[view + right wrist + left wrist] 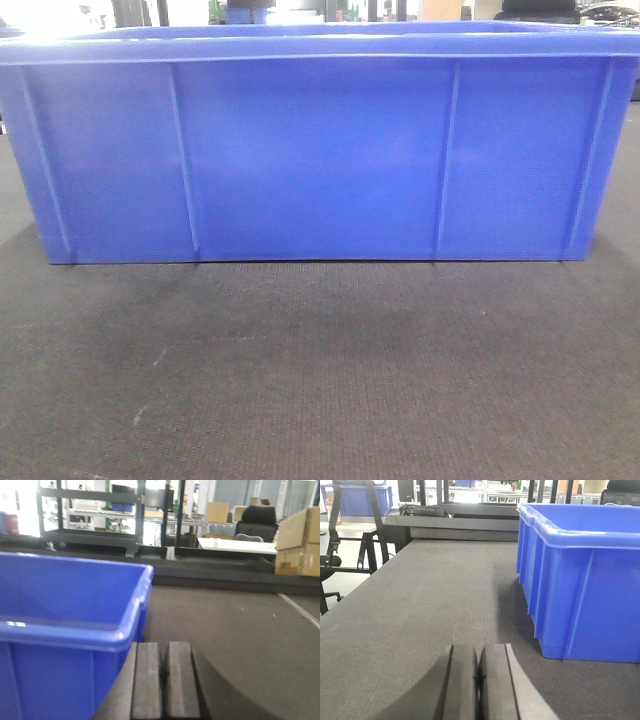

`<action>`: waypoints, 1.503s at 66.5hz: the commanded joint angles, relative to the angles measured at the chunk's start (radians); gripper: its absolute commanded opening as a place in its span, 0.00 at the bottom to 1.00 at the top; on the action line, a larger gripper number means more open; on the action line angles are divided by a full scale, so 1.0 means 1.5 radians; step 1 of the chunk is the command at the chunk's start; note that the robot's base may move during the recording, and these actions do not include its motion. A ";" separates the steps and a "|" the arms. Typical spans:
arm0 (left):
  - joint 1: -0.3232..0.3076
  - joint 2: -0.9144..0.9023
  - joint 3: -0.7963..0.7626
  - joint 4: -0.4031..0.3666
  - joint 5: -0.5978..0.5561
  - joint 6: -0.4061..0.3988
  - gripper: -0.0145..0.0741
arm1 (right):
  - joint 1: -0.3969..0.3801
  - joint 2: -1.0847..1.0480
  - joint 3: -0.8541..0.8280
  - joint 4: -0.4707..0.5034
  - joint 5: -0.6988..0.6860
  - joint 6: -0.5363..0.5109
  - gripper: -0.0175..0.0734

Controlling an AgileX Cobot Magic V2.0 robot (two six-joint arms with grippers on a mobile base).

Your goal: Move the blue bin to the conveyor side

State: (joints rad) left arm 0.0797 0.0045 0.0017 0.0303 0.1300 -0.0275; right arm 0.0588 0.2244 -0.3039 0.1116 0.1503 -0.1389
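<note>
Blue bin (pixel 320 160) standing upright on the dark woven belt (pixel 320 380), long ribbed wall facing the front view and filling most of its width, base flat on the belt. Inside of the bin not visible from the front; in the right wrist view, only the upper inner walls seen, floor hidden. Left claw (pixel 479 685) low over the belt, to the left of the bin and apart from it, with bare belt between; the two dark pads pressed together, only a thin line between them, nothing held. Right claw (pixel 164 685) on the other side of the bin, just beside its end wall near the corner of the thick rim (pixel 125 640); whether touching the wall, cannot tell; pads also closed together with nothing between them. Beyond the bin, at the far end of the belt, a grey metal frame (pixel 455 522). Further left of the bin, a second blue crate (pixel 357 499) on a stand. Behind the belt in the right wrist view, cardboard boxes (pixel 299 542) and a black chair (pixel 257 522).
</note>
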 commanded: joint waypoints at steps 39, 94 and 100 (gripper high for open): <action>0.002 -0.003 -0.001 0.001 -0.010 0.001 0.16 | -0.026 -0.150 0.203 0.001 -0.074 -0.002 0.11; 0.002 -0.003 -0.001 0.001 -0.010 0.001 0.16 | -0.026 -0.150 0.203 0.001 -0.075 -0.002 0.11; 0.002 -0.003 -0.001 0.001 -0.010 0.001 0.16 | -0.026 -0.150 0.203 0.001 -0.075 -0.002 0.11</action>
State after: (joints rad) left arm 0.0797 0.0045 0.0017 0.0303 0.1300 -0.0275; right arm 0.0246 0.0078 0.0002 0.1115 0.0618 -0.1389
